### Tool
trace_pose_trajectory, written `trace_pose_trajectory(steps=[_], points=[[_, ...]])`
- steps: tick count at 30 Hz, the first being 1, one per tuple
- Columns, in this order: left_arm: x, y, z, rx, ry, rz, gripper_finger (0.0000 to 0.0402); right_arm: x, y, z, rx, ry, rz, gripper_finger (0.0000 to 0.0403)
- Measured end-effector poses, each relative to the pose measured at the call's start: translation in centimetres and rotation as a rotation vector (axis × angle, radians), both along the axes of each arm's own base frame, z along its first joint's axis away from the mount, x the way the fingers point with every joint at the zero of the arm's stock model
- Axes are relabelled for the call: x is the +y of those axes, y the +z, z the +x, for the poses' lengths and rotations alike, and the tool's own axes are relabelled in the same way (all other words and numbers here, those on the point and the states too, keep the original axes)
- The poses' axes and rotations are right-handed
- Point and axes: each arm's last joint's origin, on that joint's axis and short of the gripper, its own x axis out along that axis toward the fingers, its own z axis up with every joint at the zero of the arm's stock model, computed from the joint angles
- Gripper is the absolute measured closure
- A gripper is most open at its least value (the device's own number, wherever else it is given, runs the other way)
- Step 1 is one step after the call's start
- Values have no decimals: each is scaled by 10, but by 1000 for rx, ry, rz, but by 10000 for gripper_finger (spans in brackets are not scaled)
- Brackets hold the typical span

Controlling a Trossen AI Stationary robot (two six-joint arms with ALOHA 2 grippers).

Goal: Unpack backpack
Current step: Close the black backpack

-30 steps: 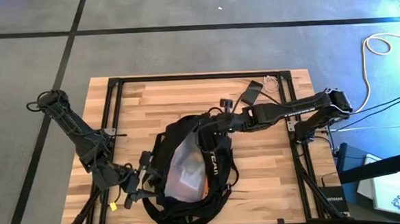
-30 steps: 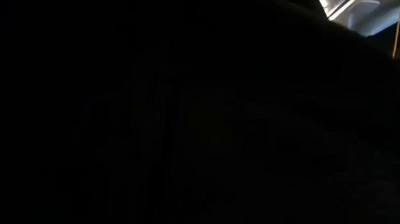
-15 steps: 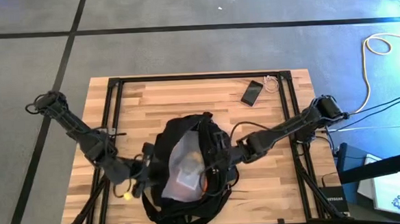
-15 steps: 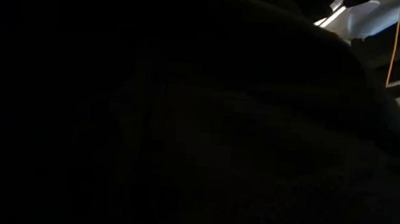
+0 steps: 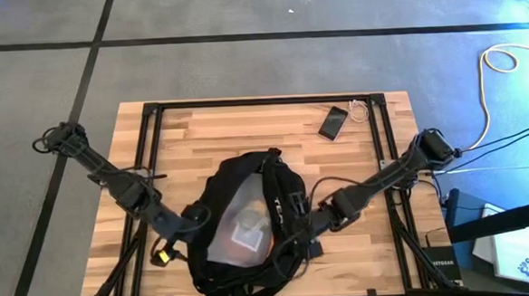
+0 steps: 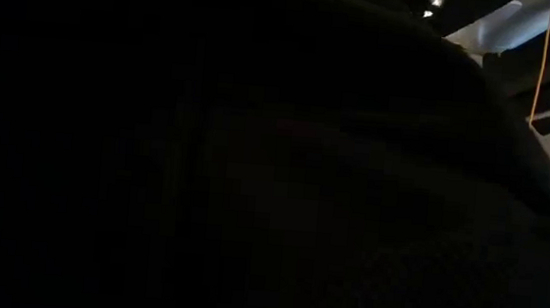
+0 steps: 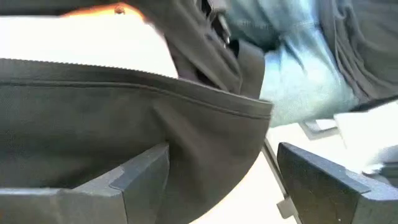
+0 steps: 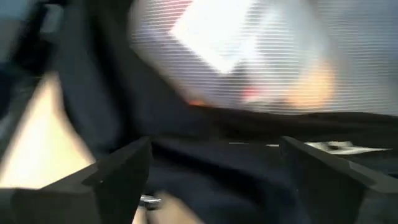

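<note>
- High view: the backpack lies at the near middle of the desk, its main opening gaping upward, and pale wrapped contents show inside.
- A phone sits well apart at the far right of the desk, with a small coil of white cable just beside it.
- The left gripper is at the bag's left rim. Left wrist view: its fingers stand spread, with the black fabric and zipper edge draped between them. The jaws straddle that edge, and I can't call it a pinch.
- The right gripper is down at the bag's right side. Right wrist view: its fingers are wide apart, nothing between them but dark fabric beyond, and the bright contents lie past the rim.
- Low view: almost all black, the bag's bulk filling it; only a strip of room at the upper right.
- The step in hand, as I read it: getting the mouth held open and lining up for a reach inside.
- Next move, my call: the left needs to clamp that rim and keep it pulled outward, while the right has to clear the rim and drop into the opening onto the pale bundle.
- Loose straps and soft wrapping could snag or slip, so a square, deep bite looks wise.
</note>
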Motion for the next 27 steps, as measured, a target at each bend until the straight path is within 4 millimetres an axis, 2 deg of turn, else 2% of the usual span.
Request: trace_pose_trajectory(steps=[4, 9, 12, 15, 17, 20, 23, 27], points=[[-3, 2, 1, -74, 10, 35, 123, 21, -14, -6, 77, 24, 73, 83], [-1, 2, 3, -121, 50, 89, 123, 48, -46, -7, 173, 64, 134, 97], [1, 1, 4, -119, 51, 110, 123, 63, -62, -5, 162, 105, 153, 102], [1, 1, 4, -121, 49, 113, 123, 70, -73, 3, 113, 133, 159, 103], [2, 1, 5, -158, 62, 166, 123, 68, -82, 11, 83, 143, 152, 103], [5, 2, 3, -235, 115, 352, 123, 56, -96, 29, 43, 155, 128, 104], [13, 13, 2, -324, 210, 545, 123, 35, -103, 45, 27, 148, 106, 104], [19, 26, 2, -406, 303, 658, 123, 2, -103, 62, -1, 146, 50, 104]])
